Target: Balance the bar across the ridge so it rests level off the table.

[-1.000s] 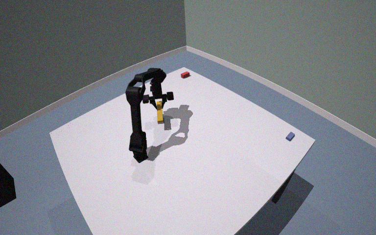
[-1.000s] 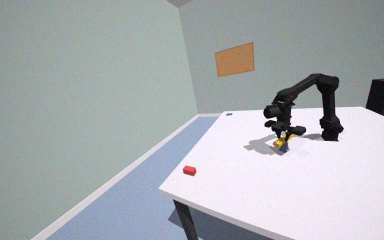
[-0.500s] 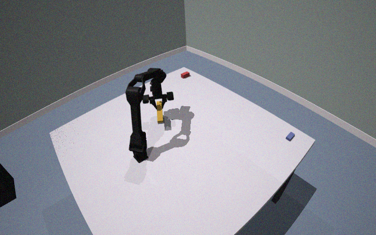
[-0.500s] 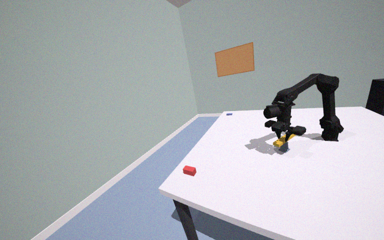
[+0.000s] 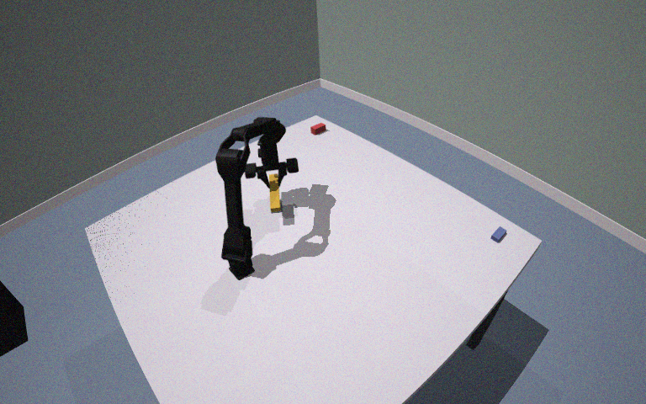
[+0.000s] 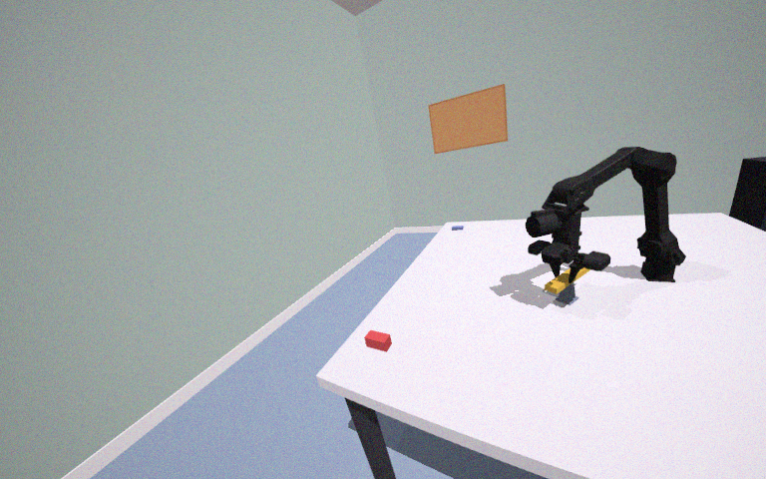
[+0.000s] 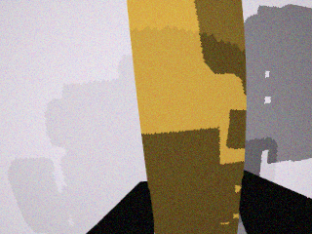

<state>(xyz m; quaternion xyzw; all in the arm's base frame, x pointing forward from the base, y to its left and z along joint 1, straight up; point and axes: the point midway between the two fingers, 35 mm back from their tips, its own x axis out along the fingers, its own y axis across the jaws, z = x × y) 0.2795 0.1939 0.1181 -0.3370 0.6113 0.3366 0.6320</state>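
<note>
the bar [image 5: 274, 199] [image 6: 555, 285] [image 7: 180, 83] is at the ridge [image 6: 567, 295], seemingly above it, contact hard to judge. its long axis runs out between the claw's [image 5: 273, 183] [image 6: 565, 278] [image 7: 195, 205] fingers, which grip it; lowering should keep that axis level and crosswise to the ridge.

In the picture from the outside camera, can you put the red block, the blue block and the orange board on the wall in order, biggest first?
1. Orange board
2. Red block
3. Blue block
</note>
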